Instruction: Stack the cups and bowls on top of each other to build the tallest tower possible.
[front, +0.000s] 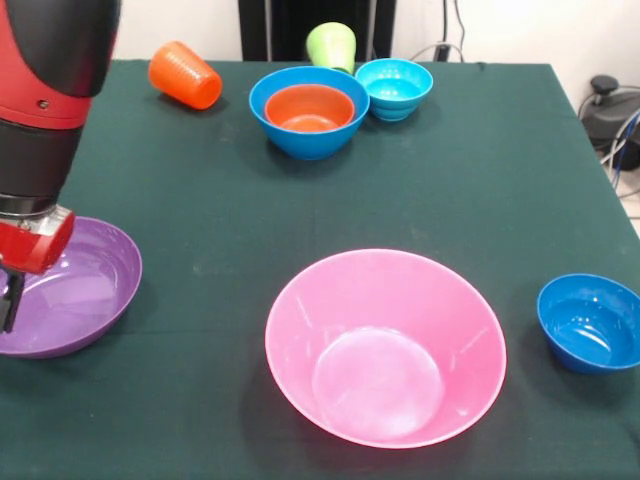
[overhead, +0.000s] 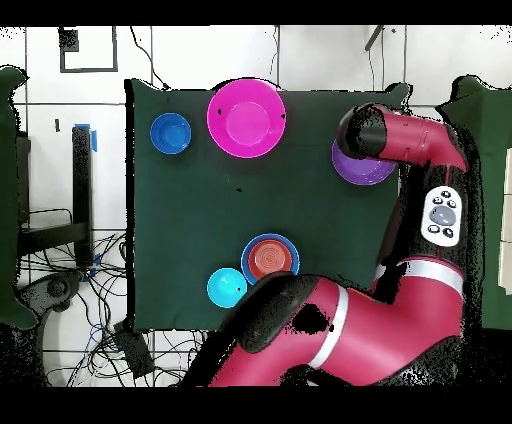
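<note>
My gripper (front: 10, 298) hangs at the left edge of the front view, over the near rim of the large shallow purple bowl (front: 75, 290); only a sliver of it shows. From overhead the arm's end (overhead: 362, 132) covers part of the purple bowl (overhead: 365, 170). The huge pink bowl (front: 385, 345) stands alone at the front centre, and the small dark blue bowl (front: 590, 322) at the right. At the back, the small orange bowl (front: 309, 108) sits nested in the medium blue bowl (front: 300, 140), touching the cyan bowl (front: 394, 88). The orange ribbed cup (front: 185, 75) lies on its side. The lime green cup (front: 332, 45) is behind the blue bowl.
A dark green cloth (front: 200, 220) covers the table. Its right edge runs near the dark blue bowl, with cables and a black device (front: 610, 110) beyond it. In the overhead view the arm (overhead: 320, 330) hides the table's corner where the cups are.
</note>
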